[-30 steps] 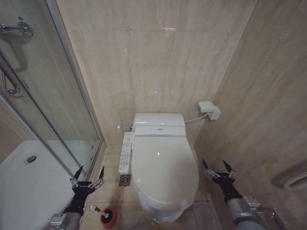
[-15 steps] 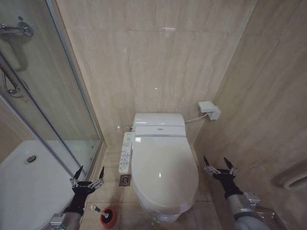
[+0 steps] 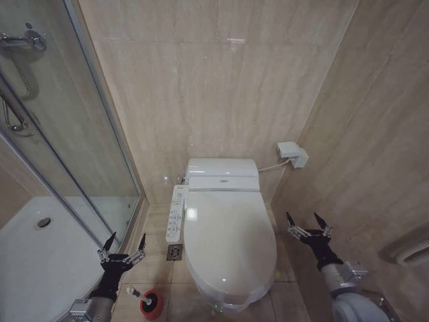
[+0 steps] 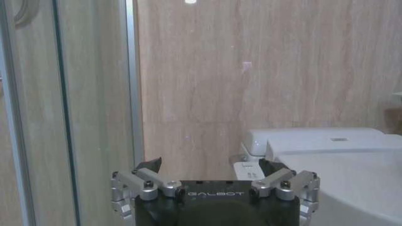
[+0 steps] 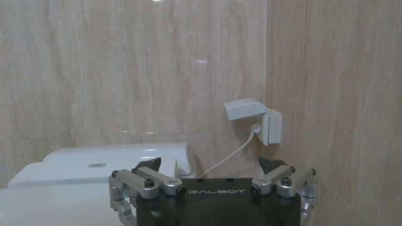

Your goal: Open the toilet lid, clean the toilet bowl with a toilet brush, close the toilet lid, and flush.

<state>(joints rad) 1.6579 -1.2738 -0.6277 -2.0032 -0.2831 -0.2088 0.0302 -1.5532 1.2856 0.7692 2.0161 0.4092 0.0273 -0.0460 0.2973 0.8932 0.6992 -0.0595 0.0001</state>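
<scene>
Both jaws spread wide, empty: left gripper (image 3: 121, 249) above the dark-headed toilet brush (image 3: 136, 293) (red holder), right gripper (image 3: 309, 228) beside the closed glossy white toilet lid (image 3: 228, 238).

Pretty evenly lit bathroom, warm overhead light. You can see it bounce off the glossy wall tiles (image 3: 234, 41) as a small bright patch up top, and the same hotspot shows at the upper edge of both wrist views. The toilet lid (image 3: 228, 245) picks up a couple of soft glints on its shiny surface. Shadows are weak, mostly a darker floor around the base. Head view bends straight lines a bit toward the edges. Wrist views look soft, maybe slightly out of focus on the far wall.
</scene>
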